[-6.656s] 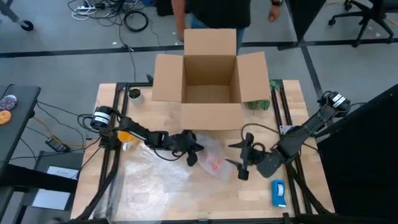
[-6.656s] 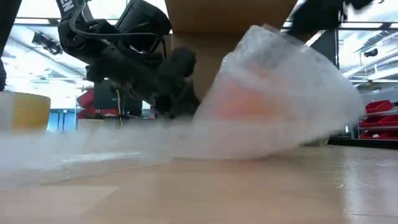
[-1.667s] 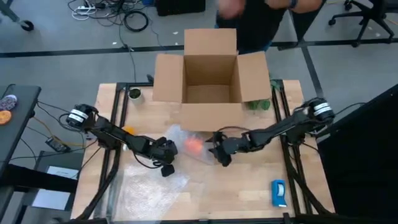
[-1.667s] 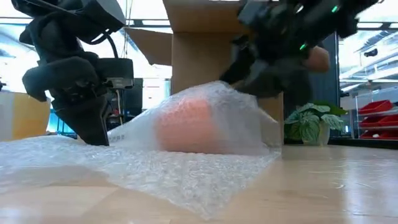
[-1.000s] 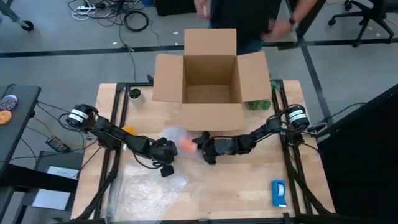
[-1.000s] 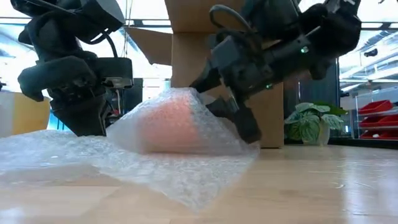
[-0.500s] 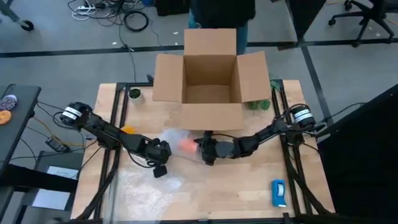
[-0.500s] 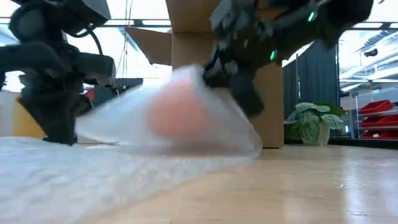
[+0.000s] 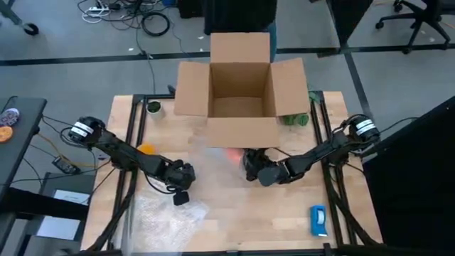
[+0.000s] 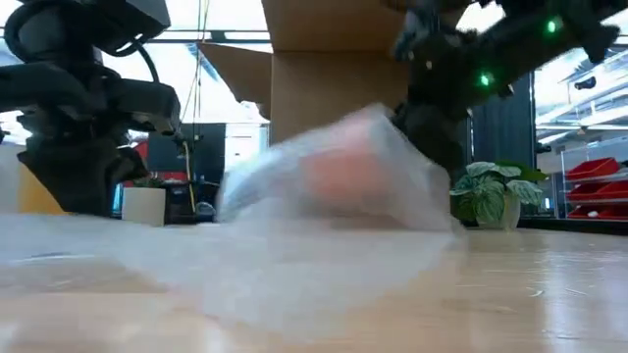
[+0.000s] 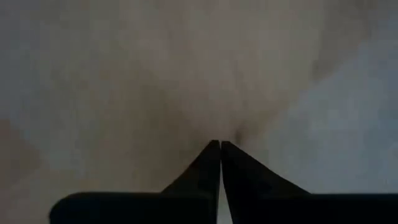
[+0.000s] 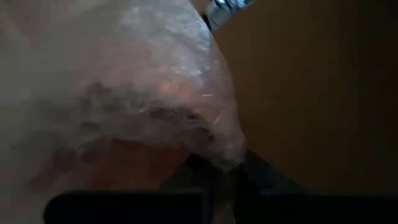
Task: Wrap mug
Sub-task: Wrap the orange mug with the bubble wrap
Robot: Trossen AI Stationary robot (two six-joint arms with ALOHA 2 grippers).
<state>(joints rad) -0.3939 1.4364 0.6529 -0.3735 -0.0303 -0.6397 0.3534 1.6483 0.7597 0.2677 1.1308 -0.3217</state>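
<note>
The mug (image 9: pixel 233 155) sits just below the box (image 9: pixel 240 85), mid-frame in the high view, loosely draped in bubble wrap (image 10: pixel 334 186). The wrap could slide off. The right pincer (image 12: pixel 214 169) is clenched on its edge beside the mug; the left pincer (image 11: pixel 220 163), lower left, is closed and empty just above the sheet.

A pale wooden table (image 9: pixel 234 213) on a black frame carries everything. At its far edge stands an open cardboard box (image 9: pixel 240 92), flaps spread. A small white pot (image 9: pixel 153 108) sits at the box's left, a green plant (image 9: pixel 297 119) at its right. Just before the box lies the mug (image 9: pixel 233 154), bundled in clear bubble wrap (image 10: pixel 334 186) that spreads across the near left of the tabletop. A blue-and-white item (image 9: pixel 318 220) lies flat near the right front corner.
</note>
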